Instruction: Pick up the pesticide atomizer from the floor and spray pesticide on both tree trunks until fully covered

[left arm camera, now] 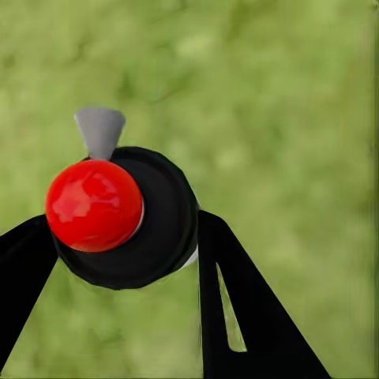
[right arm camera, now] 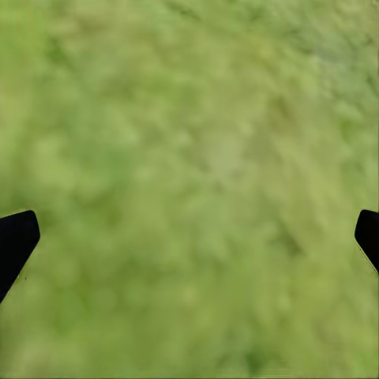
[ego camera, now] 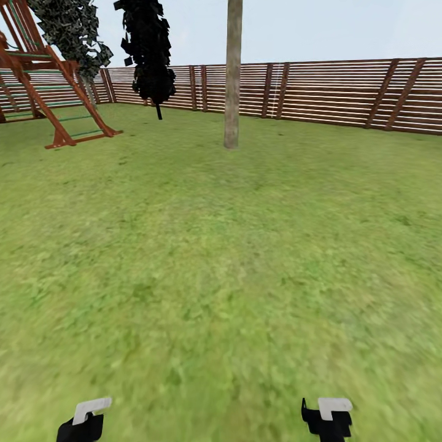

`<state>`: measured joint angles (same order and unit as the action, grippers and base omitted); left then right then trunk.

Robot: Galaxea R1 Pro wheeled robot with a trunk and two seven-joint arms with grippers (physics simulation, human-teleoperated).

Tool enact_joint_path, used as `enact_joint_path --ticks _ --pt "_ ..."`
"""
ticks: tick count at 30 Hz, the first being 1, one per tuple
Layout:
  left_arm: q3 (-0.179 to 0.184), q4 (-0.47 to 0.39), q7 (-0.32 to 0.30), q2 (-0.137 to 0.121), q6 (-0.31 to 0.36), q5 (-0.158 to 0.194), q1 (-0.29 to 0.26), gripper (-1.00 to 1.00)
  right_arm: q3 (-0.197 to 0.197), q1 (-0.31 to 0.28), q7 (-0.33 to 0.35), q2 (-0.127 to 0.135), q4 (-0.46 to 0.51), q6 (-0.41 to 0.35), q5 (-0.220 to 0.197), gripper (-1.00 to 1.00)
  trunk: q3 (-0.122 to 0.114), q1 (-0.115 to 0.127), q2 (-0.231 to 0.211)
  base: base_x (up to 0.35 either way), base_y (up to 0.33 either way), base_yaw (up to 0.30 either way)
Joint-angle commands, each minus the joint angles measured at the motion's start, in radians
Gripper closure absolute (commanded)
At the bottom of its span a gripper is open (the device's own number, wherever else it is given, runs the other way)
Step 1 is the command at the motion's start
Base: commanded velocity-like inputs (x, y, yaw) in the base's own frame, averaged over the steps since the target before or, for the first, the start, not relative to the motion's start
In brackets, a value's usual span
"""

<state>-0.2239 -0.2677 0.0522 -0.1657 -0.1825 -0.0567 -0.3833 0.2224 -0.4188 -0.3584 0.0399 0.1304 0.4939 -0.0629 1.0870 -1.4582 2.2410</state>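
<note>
The atomizer (left arm camera: 130, 217), judged light, rigid and smooth-sided, is held by its round black body between the closed jaws of the left gripper (left arm camera: 126, 260), while the right gripper (right arm camera: 189, 237) is spread wide, empty, over grass (ego camera: 221, 258).

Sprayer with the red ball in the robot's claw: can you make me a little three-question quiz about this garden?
1. True or false: the left claw grips the pesticide atomizer.
2. What lies below the open right claw? A) lawn B) gravel C) water
3. Fill in: behind the bare tree trunk runs a brown slatted ____.

Key: 1 true; 2 A; 3 fence.
</note>
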Motion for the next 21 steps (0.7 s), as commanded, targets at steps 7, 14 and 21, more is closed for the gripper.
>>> enact_joint_path --ticks 7,14,21 --pt "0.0 0.0 0.0 0.0 0.0 0.0 0.0 1.0 0.0 0.0 0.0 0.0 0.0 0.0 0.0 -1.0 0.0 0.0 0.0 0.339 0.0 0.0" --pt "0.0 -0.001 0.0 0.0 0.0 0.0 0.001 1.0 0.0 0.0 0.0 0.0 0.0 0.0 0.0 -1.0 0.0 0.0 0.0 0.339 0.0 0.0" --pt "-0.001 -0.001 0.0 -0.008 0.003 0.003 0.0 1.0 0.0 0.0 0.001 0.0 0.0 -0.001 0.0 -1.0 0.0 0.0 0.0 0.339 0.0 0.0"
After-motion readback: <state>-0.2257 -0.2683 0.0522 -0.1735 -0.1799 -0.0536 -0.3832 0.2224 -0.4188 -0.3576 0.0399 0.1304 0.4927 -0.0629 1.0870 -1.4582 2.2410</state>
